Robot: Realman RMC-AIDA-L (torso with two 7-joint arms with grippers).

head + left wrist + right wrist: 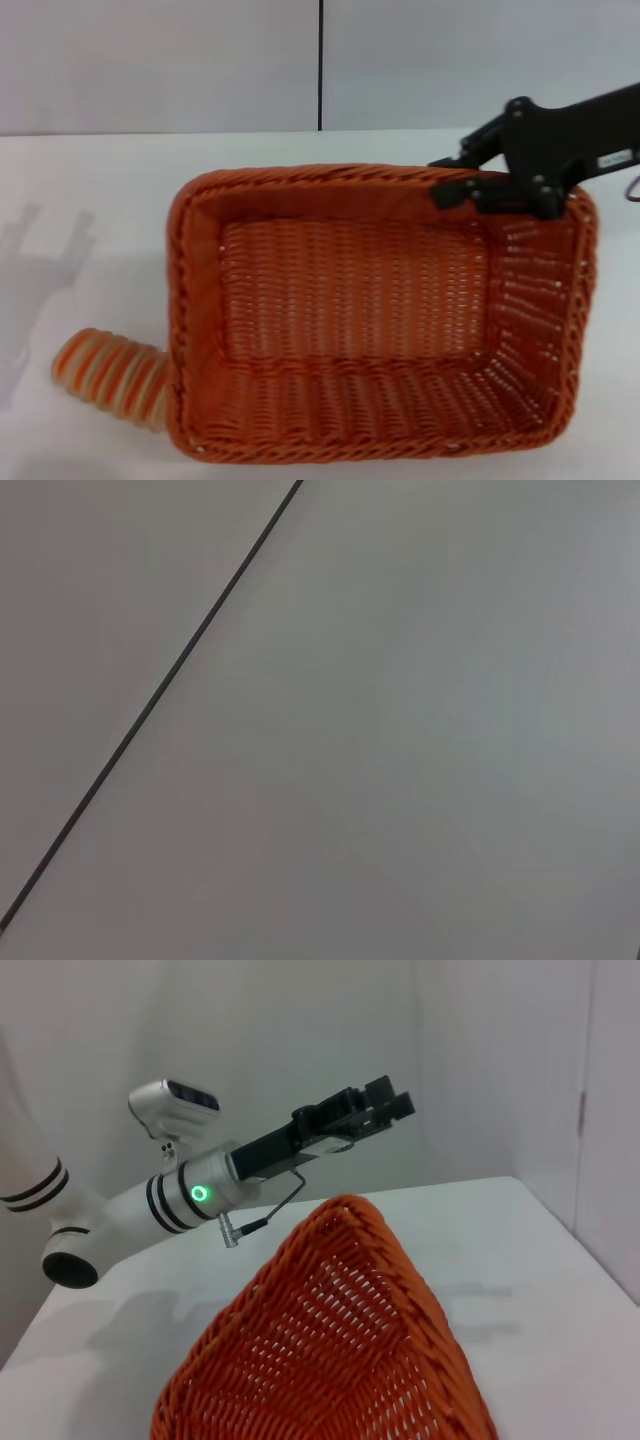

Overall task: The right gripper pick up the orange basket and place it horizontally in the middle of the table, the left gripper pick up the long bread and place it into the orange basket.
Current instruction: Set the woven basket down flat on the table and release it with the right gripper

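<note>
The orange basket (350,290) fills the middle of the head view, tipped so its inside faces me, with its long side running left to right. My right gripper (468,178) is shut on the basket's far right rim, one finger outside and one inside. The long bread (105,372) lies on the table (80,190) at the basket's near left corner, one end hidden behind the basket wall. In the right wrist view the basket (340,1350) sits close below, and my left gripper (385,1108) hangs raised in the air beyond it, holding nothing.
A grey wall with a dark vertical seam (321,65) backs the table. The left wrist view shows only that wall and the seam (160,695). The left arm's white links (120,1215) stretch above the table's left side.
</note>
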